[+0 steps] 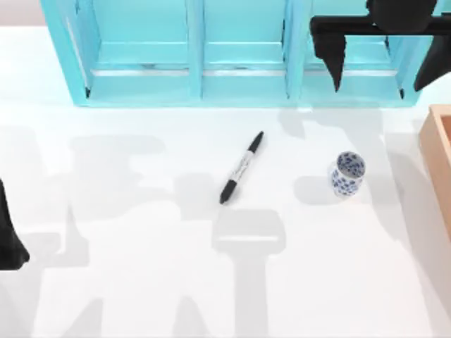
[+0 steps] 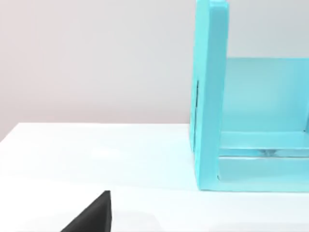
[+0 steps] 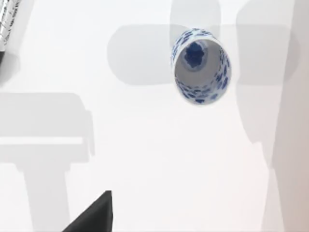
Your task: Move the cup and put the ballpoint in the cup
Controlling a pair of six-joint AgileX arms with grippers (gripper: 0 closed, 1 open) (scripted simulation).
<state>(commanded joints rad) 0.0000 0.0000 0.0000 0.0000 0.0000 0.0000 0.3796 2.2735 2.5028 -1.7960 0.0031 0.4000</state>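
The right hand is hanging high over the far right of the surface, its two dark fingers spread wide with nothing between them, in front of the turquoise shelf unit. Below and nearer, the cup is standing upright on the surface, mouth open upward, well apart from that hand. The ballpoint is lying flat on a slant to the left of the cup, not touching it. A wooden box edge is sitting at the right border. The left hand is parked at the left edge; I cannot tell how its fingers are standing.
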